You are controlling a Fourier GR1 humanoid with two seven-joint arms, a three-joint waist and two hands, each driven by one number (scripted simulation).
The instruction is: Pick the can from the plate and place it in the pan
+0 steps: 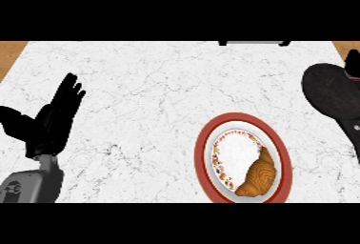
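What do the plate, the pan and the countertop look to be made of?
Plate: probably glazed ceramic, with a smooth red rim and white patterned centre. Pan: likely dark matte metal, no shine. Countertop: looks like white marble with grey veins.

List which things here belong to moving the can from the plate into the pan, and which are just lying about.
Job:
- round red-rimmed plate
- dark round pan, at the right edge
- the can: partly visible, at the right edge by the pan

Lying about:
- brown croissant on the plate
- black left hand, open, resting at the left
- dark object at the far edge
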